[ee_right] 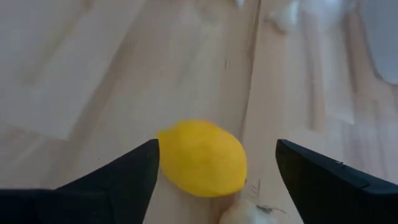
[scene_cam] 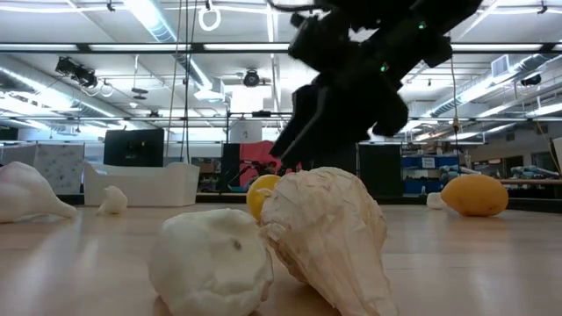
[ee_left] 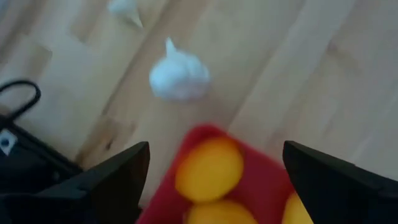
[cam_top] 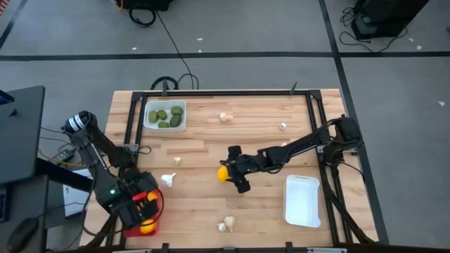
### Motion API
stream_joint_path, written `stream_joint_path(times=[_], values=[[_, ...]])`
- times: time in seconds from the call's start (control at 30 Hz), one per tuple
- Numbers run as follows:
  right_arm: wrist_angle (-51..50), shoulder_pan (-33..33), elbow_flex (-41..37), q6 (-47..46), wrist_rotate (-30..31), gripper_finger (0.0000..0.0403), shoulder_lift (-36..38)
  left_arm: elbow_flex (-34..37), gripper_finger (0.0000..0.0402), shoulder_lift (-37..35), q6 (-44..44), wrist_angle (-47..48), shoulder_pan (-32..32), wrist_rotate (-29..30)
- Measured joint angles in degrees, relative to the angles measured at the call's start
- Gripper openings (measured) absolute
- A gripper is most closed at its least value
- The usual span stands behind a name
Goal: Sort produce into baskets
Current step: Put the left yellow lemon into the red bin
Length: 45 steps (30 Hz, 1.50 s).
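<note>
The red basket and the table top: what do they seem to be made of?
The red basket looks like smooth moulded plastic: even colour, rounded corner. The table top looks like pale wood with a matt finish: plank seams and grain show.

My table (cam_top: 211,204) is light wood planks w/ a black metal frame (cam_top: 225,93) round the back edge & sides. Grey floor (cam_top: 246,28) beyond, dark tape lines across it; black cable (cam_top: 172,49) runs to the back edge. Dark monitor (cam_top: 21,133) off the left edge. Room behind: open ceiling, long strip lights (scene_cam: 162,22), shelving (scene_cam: 527,171) at far right.
</note>
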State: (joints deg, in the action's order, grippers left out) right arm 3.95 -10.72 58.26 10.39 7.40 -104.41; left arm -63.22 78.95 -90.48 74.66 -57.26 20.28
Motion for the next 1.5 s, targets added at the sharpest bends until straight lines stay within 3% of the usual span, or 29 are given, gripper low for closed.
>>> stream_joint_path(times=[0.27,0.83,1.2,1.5], values=[[-7.06,0.38,4.98,3.57,-2.94,0.0326,-3.89,0.24,0.0371,0.28,3.15,-2.68,4.77,7.48],[-4.64,4.13,5.37,6.76,-10.27,0.0292,-7.16,0.7,0.037,1.15,16.11,-15.78,10.88,18.92],[-4.43,4.24,5.34,1.26,-10.25,0.0187,-7.13,0.7,0.037,4.09,32.81,-25.92,16.05,21.65],[4.07,3.03,5.32,-4.9,-10.09,0.0191,-5.58,0.72,0.037,10.12,49.02,-34.47,20.15,21.63]])
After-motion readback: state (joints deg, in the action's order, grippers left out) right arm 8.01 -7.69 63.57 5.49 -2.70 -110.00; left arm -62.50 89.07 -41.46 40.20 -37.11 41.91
